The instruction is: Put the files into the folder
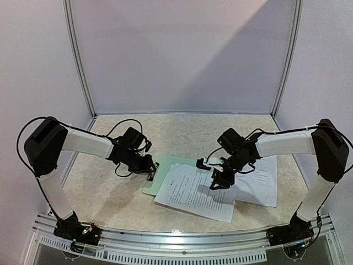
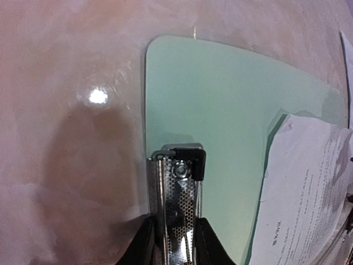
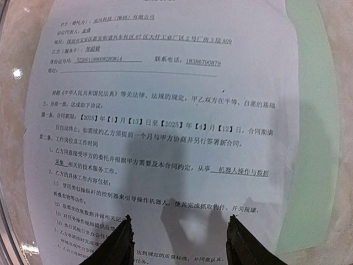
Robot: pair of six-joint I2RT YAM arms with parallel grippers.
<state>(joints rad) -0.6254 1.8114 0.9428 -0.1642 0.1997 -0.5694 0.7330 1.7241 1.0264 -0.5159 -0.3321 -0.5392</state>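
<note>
1. Left fingers [image 2: 141, 247] clamped on metal clip [image 2: 177, 193] at clipboard's [image 2: 220, 110] left edge.
2. Printed sheets [image 1: 194, 193] skewed, partly on clipboard, partly on marble surface [image 1: 110, 193], clear of clip.
3. Right fingers [image 3: 118, 243] apart, empty, over top sheet.

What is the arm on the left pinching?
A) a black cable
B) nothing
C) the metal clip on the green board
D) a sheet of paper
C: the left gripper is shut on the metal clip at the edge of the green folder.
</note>
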